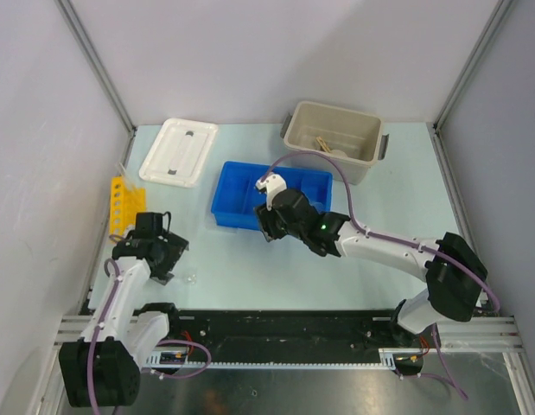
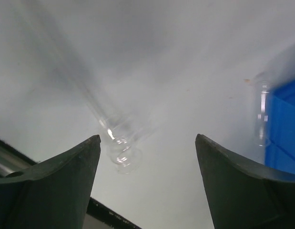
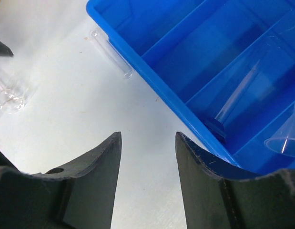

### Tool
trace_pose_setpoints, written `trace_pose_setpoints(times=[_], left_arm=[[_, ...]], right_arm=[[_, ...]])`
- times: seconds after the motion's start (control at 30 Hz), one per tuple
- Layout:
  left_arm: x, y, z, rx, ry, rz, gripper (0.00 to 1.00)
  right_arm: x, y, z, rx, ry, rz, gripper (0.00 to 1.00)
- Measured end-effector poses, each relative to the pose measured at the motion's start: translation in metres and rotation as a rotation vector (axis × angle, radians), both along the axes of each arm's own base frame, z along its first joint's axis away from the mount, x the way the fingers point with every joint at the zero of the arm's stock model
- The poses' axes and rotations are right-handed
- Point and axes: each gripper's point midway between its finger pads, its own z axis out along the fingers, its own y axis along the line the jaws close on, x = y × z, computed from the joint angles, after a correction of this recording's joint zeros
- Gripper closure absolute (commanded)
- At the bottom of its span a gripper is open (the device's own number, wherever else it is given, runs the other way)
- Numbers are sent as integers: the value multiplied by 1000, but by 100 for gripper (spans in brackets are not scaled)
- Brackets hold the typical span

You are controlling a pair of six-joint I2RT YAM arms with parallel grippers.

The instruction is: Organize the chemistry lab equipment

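Note:
My left gripper (image 1: 163, 258) (image 2: 147, 138) is open and empty, low over the table. A clear glass tube (image 2: 116, 140) lies on the table between its fingers, nearer the left one; it also shows in the top view (image 1: 191, 278) and the right wrist view (image 3: 9, 98). My right gripper (image 1: 265, 229) (image 3: 148, 136) is open and empty, just off the near edge of the blue divided tray (image 1: 234, 212) (image 3: 152, 64). A second glass tube (image 3: 111, 55) (image 2: 263, 112) lies on the table against the tray's outer wall. More clear glass pieces (image 3: 238, 95) lie in the tray's compartments.
A beige tub (image 1: 371, 138) at the back right holds a tan wooden stick (image 1: 323, 143). Its white lid (image 1: 179, 151) lies at the back left. A yellow tube rack (image 1: 120, 203) stands by the left wall, just behind my left gripper.

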Motion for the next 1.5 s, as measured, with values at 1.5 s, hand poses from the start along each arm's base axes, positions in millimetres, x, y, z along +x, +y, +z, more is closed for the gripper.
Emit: trace_pose_setpoints(times=[1.5], left_arm=[[-47,-24,-52,-145,261,118,45]], right_arm=[[0,-14,16,16,-99,-65,45]])
